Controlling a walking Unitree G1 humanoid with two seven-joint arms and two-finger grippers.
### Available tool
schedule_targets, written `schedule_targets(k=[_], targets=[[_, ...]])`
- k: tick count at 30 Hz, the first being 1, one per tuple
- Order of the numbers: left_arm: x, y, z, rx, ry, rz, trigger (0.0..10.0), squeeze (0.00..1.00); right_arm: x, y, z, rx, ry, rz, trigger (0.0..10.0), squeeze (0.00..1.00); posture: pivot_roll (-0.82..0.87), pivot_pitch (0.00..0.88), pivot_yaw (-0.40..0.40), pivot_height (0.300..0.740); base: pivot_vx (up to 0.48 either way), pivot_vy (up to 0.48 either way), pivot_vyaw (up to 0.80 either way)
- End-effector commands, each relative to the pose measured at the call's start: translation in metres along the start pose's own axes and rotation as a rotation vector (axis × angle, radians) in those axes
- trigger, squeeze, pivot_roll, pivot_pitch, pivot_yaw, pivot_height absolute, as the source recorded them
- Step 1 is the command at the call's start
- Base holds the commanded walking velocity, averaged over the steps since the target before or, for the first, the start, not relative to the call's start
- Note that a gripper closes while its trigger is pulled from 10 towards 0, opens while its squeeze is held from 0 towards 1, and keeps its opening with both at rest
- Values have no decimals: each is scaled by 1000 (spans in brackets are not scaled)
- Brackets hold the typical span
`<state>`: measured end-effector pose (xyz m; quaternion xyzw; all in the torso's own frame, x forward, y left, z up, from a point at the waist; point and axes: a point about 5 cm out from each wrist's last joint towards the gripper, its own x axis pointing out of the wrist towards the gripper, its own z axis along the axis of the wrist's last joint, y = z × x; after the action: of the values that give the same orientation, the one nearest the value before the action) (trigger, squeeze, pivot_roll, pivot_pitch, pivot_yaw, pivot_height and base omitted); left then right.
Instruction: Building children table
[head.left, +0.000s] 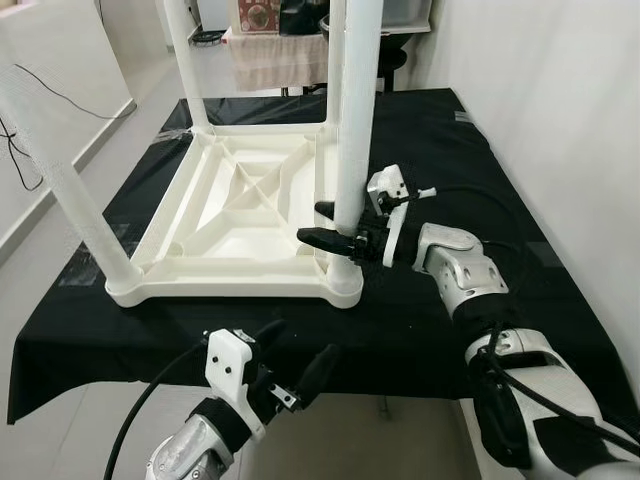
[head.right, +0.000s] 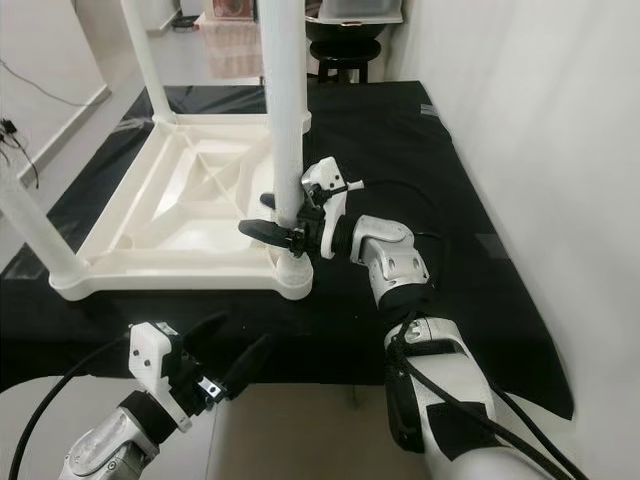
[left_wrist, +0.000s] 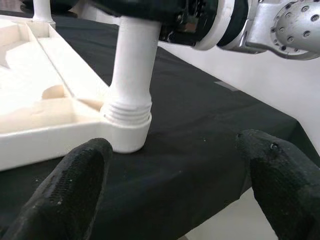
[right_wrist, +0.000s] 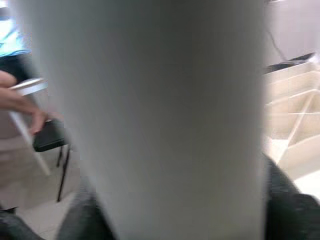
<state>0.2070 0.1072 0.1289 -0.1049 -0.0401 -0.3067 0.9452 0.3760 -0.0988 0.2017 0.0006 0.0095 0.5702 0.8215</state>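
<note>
Home room; stool (head.right: 338, 50), tiled floor (head.left: 150, 105)

right arm being stretched forward, right gripper (head.left: 333, 226) being clamped round something upright, left gripper (head.left: 298, 362) being held low, fingers spread apart

White plastic children's table (head.left: 240, 215) upside down on black cloth (legs upright)

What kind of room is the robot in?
Probably a room in a home. There are white walls, a tiled floor, a stool at the back, and a small plastic table being built upside down.
</note>
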Motion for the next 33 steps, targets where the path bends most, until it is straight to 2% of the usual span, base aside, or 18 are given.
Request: schedule_targets(k=[1,9,12,13,14,15,16,17,18,20,22,25,28,29,30,31,32,33], targets=[[-2,2,-5,-4,27,-3,10000,0,8,7,-5,20,12,82,0,0,12,43,10,740,0,0,0],[-1,4,-4,1,27,16,10000,0,-8,4,-19,10,58,80,0,0,9,54,6,740,0,0,0],[-3,5,-3,7,25,35,10000,0,-21,0,-27,-35,109,-43,0,0,-1,74,-1,740,0,0,0],[-4,6,-2,9,24,42,10000,0,-20,-11,-40,-23,121,-555,0,0,-15,81,-9,740,0,0,0],[-5,6,-2,10,23,46,10000,0,-30,-16,-49,-15,140,-948,0,0,-15,81,-9,740,0,0,0],[-5,6,-2,10,23,46,10000,0,-30,-16,-49,-15,140,-948,0,0,-15,81,-9,740,0,0,0],[-5,8,1,9,18,52,10000,0,-23,39,-82,92,178,-912,0,0,-15,103,8,740,0,0,0],[-5,8,1,9,18,52,10000,0,-23,39,-82,92,178,-912,0,0,-15,103,8,740,0,0,0],[-5,9,0,12,20,56,10000,0,-9,75,-98,64,210,-685,0,0,-50,90,23,740,0,0,0],[-5,9,0,12,20,56,10000,0,-9,75,-98,64,210,-685,0,0,-50,90,23,740,0,0,0],[-4,9,-1,13,22,54,10000,0,-7,65,-95,4,210,-692,0,0,-9,89,-2,740,0,0,0],[-4,8,-1,11,22,53,10000,0,0,55,-88,-19,199,-683,39,0,-16,88,7,740,0,0,0],[-4,8,0,11,21,54,10000,0,0,54,-89,-19,201,-681,39,0,-16,88,7,740,0,0,0],[-3,9,0,10,19,60,10000,0,4,53,-83,-25,166,-630,10000,188,-12,91,6,740,0,0,0],[-3,9,0,10,17,64,10000,0,11,53,-76,0,111,-527,10000,1000,-15,85,6,740,0,0,0],[-2,10,0,8,16,65,10000,0,18,56,-70,29,76,-390,10000,1000,-16,84,6,740,0,0,0],[-2,10,0,8,16,65,10000,0,18,56,-70,29,76,-390,10000,1000,-16,84,6,740,0,0,0],[-1,10,0,7,16,64,10000,0,21,62,-59,3,51,-296,10000,1000,-17,83,6,740,0,0,0]])
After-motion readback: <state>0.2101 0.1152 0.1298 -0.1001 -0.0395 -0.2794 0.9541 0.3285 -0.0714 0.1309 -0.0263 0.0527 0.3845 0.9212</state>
